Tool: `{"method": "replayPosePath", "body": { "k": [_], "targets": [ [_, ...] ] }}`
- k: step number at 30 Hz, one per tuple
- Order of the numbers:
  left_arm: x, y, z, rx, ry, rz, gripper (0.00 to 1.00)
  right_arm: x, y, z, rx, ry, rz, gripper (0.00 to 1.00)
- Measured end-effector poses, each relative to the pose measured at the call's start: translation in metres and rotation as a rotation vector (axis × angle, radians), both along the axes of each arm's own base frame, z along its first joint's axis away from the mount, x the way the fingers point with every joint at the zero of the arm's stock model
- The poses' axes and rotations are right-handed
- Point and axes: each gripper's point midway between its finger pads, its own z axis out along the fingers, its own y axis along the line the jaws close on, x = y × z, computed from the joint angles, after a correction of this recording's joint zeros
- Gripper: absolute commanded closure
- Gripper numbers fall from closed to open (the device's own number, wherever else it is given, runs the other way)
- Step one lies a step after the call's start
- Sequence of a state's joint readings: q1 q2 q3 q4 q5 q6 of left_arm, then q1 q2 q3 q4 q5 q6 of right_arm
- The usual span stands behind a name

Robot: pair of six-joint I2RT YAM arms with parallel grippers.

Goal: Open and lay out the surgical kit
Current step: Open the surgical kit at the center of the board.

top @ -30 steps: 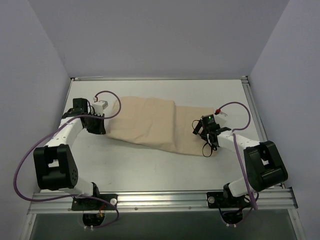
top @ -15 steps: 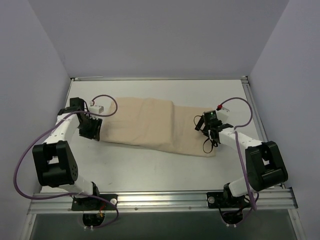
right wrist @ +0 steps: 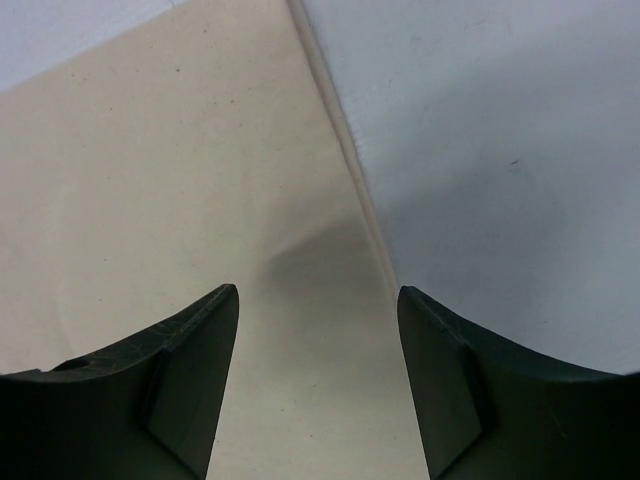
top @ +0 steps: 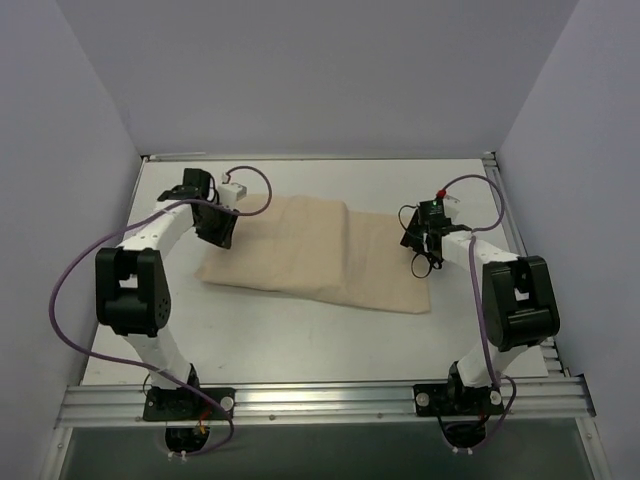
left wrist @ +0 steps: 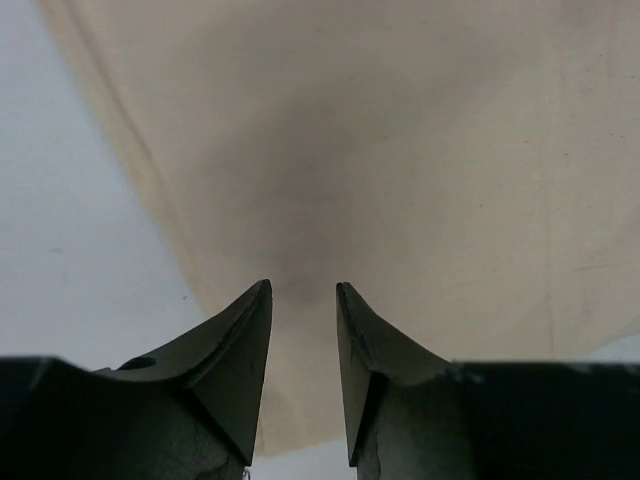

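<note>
Unwrap step: both arms are over the ends of the cloth wrap, nothing gripped yet.

Cloth wrap (top: pixel 320 255) lies folded flat mid-worktop (top: pixel 300 340), long side running left to right. No tray or tools are showing, so the kit looks closed. Left fingers (left wrist: pixel 240 360) are over the wrap's left end near its edge, with a narrow gap between them. Cloth shows through the gap and isn't pinched. Right fingers (right wrist: pixel 190 370) are spread wide and empty, straddling the wrap's right edge, one tip over cloth and the other over bare worktop. My read: each side is lining up on an edge to peel a flap outward. Next move needs a drop onto the hem, a pinch of the top layer only, then a pull away from centre. Catching both layers would likely drag the whole bundle.
</note>
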State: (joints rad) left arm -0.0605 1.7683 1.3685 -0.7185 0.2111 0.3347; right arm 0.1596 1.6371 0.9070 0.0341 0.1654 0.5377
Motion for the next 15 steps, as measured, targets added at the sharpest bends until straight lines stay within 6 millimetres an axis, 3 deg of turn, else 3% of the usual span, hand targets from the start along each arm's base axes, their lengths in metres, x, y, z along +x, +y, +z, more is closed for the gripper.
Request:
{"method": "replayPosePath", "body": {
  "k": [3, 7, 10, 15],
  "targets": [
    [-0.008, -0.018, -0.033, 0.027, 0.066, -0.064, 0.65, -0.002, 0.001, -0.007, -0.003, 0.022, 0.017, 0.39],
    [-0.027, -0.002, -0.071, 0.103, 0.164, -0.062, 0.67, -0.002, 0.0, -0.014, -0.011, 0.042, 0.024, 0.39],
    [-0.031, 0.003, -0.073, 0.117, 0.154, -0.054, 0.67, 0.002, -0.002, -0.028, -0.013, 0.075, 0.033, 0.4],
    [-0.034, 0.005, -0.073, 0.126, 0.141, -0.052, 0.67, 0.033, -0.012, -0.023, 0.009, 0.045, 0.03, 0.43]
  ]
}}
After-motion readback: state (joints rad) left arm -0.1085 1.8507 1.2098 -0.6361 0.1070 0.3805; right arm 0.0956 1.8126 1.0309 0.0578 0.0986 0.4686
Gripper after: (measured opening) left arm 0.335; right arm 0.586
